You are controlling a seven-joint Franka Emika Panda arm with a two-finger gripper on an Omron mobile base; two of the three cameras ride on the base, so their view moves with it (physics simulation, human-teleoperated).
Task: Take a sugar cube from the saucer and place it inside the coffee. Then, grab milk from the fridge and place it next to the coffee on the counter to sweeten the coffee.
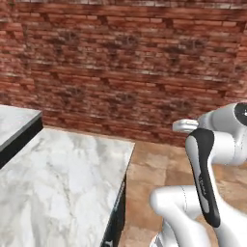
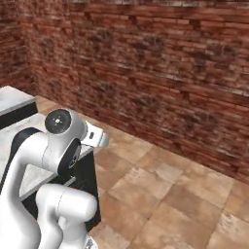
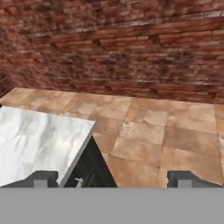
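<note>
End effector [image 3: 111, 179] spread wide, gripping nothing, above counter [image 3: 35, 140] corner and tiled floor [image 3: 166, 131].

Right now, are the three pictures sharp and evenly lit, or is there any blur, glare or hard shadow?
Left base view: even light, soft grain on the counter, no glare. Right base view: the brick wall looks coarse, no hard shadows. Hand view: the floor tiles are blurry; open gripper tips are dim.

Counter [image 1: 58, 183]: long white marble top with grey veins, lying flat over dark cabinets [image 3: 89, 168] fitted with a silver handle, its square end corner [image 3: 89, 124] meeting tan floor tiles before a red brick wall, the visible stretch of surface bare.
</note>
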